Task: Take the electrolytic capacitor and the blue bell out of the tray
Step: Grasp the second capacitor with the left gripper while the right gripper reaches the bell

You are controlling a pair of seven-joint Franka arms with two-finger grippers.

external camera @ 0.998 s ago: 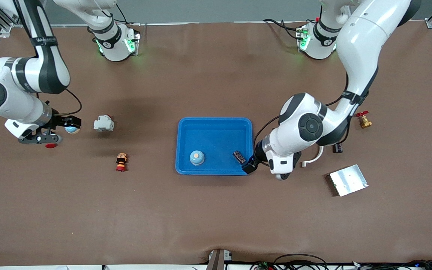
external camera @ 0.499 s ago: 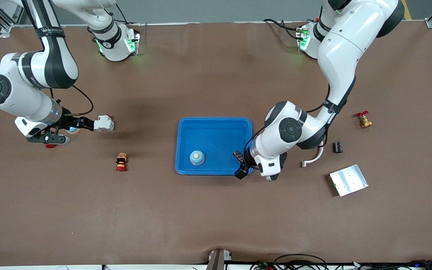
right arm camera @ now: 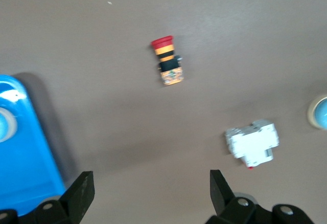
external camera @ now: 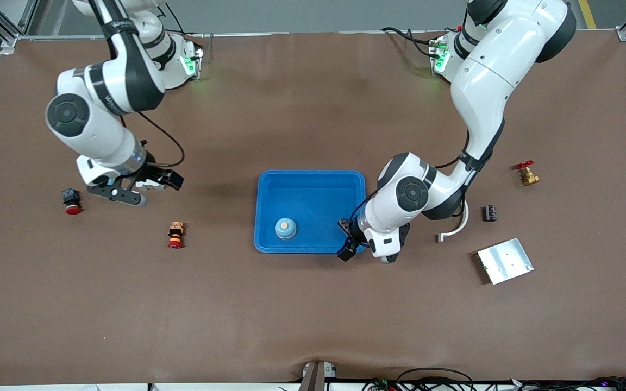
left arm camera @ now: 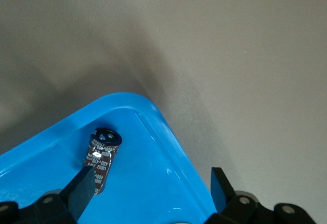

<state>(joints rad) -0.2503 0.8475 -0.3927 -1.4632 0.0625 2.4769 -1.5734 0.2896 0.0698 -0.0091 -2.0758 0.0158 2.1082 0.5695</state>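
Observation:
A blue tray (external camera: 311,178) sits mid-table. In it lie a blue bell (external camera: 286,228) with a beige top and a dark capacitor (external camera: 344,224), which is in the corner toward the left arm. My left gripper (external camera: 347,241) is open over that corner. In the left wrist view the capacitor (left arm camera: 102,155) lies beside one fingertip (left arm camera: 82,188) of the left gripper (left arm camera: 150,188) and is not gripped. My right gripper (external camera: 167,181) is open and empty over bare table (right arm camera: 148,188). A second bell (right arm camera: 319,112) shows at the edge of the right wrist view. A second capacitor (external camera: 489,213) lies on the table.
A white breaker (right arm camera: 253,144) lies under the right hand, with an orange-and-red button (external camera: 175,234) nearer the camera and a red button (external camera: 71,202) at the right arm's end. A brass valve (external camera: 527,174), a white hook (external camera: 454,228) and a metal plate (external camera: 505,260) lie toward the left arm's end.
My right arm has swung from beside the red button toward the tray and is now over the white breaker. My left gripper has shifted slightly inward over the tray's corner.

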